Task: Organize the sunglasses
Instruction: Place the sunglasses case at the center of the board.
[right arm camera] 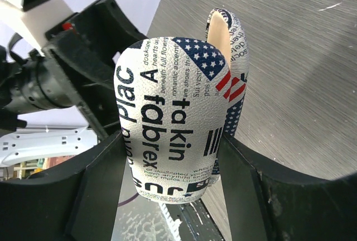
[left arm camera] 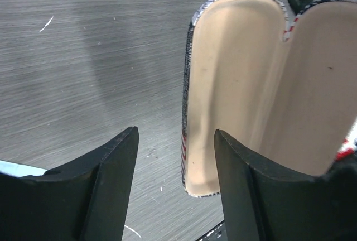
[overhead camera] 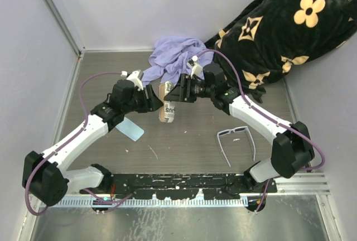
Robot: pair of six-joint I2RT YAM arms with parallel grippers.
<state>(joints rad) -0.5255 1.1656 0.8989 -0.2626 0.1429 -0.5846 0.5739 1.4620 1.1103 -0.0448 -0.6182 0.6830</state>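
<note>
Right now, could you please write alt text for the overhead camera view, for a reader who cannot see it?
Two robot arms meet at a printed glasses case, the right gripper holding it, the left gripper open beside it. White sunglasses lie unfolded near the right arm; a light-blue cloth lies near the left arm.

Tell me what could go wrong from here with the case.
1. The left pincer straddles only the thin rim of the open case; closing could slip off or tug it from the right pincer.
2. The sunglasses lie with arms unfolded, so they may not fit without folding.
</note>
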